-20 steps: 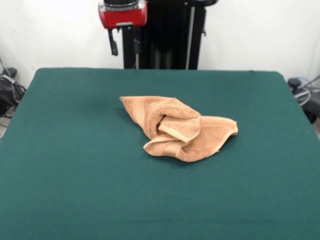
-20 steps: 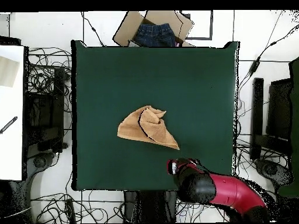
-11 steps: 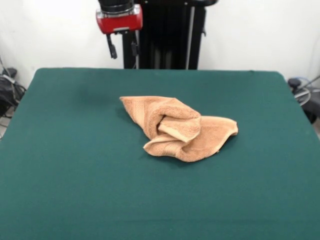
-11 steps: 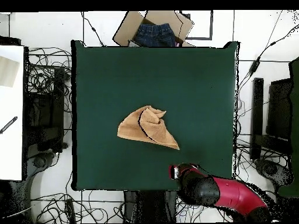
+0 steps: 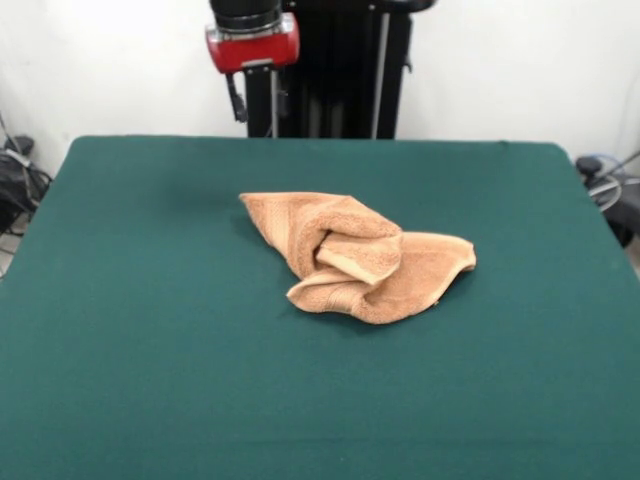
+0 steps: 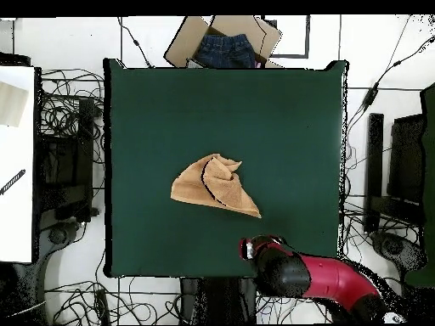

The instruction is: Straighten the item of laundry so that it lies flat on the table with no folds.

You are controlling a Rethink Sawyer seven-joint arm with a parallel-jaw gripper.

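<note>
One towel [image 5: 358, 256] here, orange-tan terry, bunched up roughly mid-table on the green felt table [image 5: 150, 350]. From the front it's a crumpled heap: a flap rolls over the middle into a little tube-like fold, one pointed corner sticks out toward 10 o'clock, and a wider lobe spreads toward 3 o'clock. Whatever's underneath those folds is hidden, so I can't say how many layers there are. In the overhead shot the towel [image 6: 214, 186] reads as a rough triangle with a dark crease curving through it and a long point running toward 5 o'clock.

The gripper [image 5: 258, 98] hangs well apart from the towel, up at about 11 o'clock from it in the front view, over the table's far edge and clear of the surface. Two dark fingers [image 5: 238, 100] hang down with a gap between them, so the jaws look parted, with nothing in them and touching nothing. The arm above the red collar is cut off by the top of the frame. From overhead the gripper [image 6: 249, 248] is mostly buried under the red and black arm [image 6: 319, 278], at 5 o'clock from the towel, near the table's edge.

Off the table at 12 o'clock overhead there's a cardboard box [image 6: 223, 40] holding something that looks like denim.
</note>
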